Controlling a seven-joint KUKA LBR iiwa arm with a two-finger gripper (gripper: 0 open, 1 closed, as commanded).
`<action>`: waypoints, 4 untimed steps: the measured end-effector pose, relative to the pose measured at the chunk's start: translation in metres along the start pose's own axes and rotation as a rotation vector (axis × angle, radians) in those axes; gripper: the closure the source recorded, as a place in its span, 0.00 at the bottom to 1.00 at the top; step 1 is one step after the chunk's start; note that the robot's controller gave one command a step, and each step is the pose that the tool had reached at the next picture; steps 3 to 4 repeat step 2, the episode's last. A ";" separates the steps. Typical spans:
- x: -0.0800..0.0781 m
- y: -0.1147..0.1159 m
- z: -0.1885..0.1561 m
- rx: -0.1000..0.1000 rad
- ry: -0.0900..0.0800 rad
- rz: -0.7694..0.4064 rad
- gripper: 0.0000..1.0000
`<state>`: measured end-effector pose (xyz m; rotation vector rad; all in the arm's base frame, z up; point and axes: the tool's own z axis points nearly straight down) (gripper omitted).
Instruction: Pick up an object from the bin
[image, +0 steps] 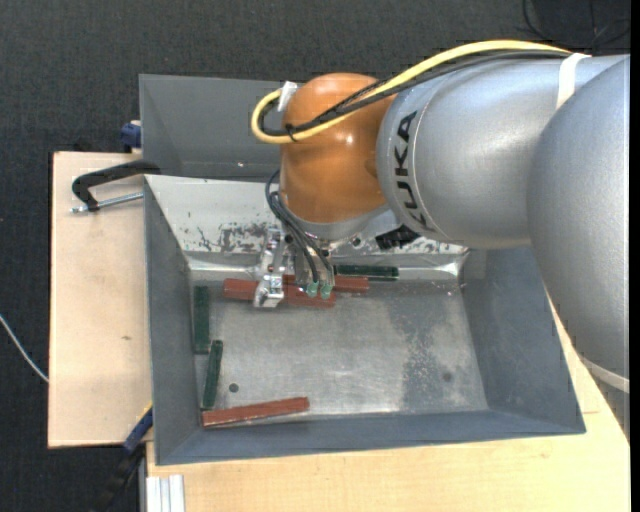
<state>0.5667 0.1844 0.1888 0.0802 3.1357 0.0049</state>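
Six flat sticks lie in the bin (165, 330) in the camera view, two of them together and the rest spread singly on the grey floor. The gripper (292, 288) is low in the upper middle of the frame, close to the bin's back wall and directly over the two back red-brown sticks (240, 290). Those sticks lie flat and roughly level across the frame. One pokes out left of the gripper and the other pokes out to the right, while parts of both are hidden under the tool. Whether the tool touches them or hangs just above them, cannot tell. Whether the tool is released or clenched on a stick, cannot tell either, since its own metal parts and wires cover the lower end.

The back green stick (368, 270) lies just right of the gripper at the foot of the back wall, just above the right back red-brown stick's right end. The left green stick (201, 320) lies along the left wall, running up-down in the frame, below and left of the gripper. The lower green stick (212, 373) sits just beneath it, slightly tilted, nearly end to end with it. The front red-brown stick (255, 411) lies along the front wall at lower left, slightly tilted, its left end near the lower green stick's bottom end. A small dark spot (233, 389) sits on the floor just right of the lower green stick.

The orange cover (325, 150) sits above the gripper with a yellow cable (440, 62) looping over it. The silver arm (500, 150) comes in from the upper right.
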 end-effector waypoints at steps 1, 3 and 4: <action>0.000 0.000 0.000 0.000 0.000 0.000 1.00; -0.004 0.002 -0.019 0.001 0.000 -0.016 1.00; -0.004 0.002 -0.019 0.001 0.000 -0.016 1.00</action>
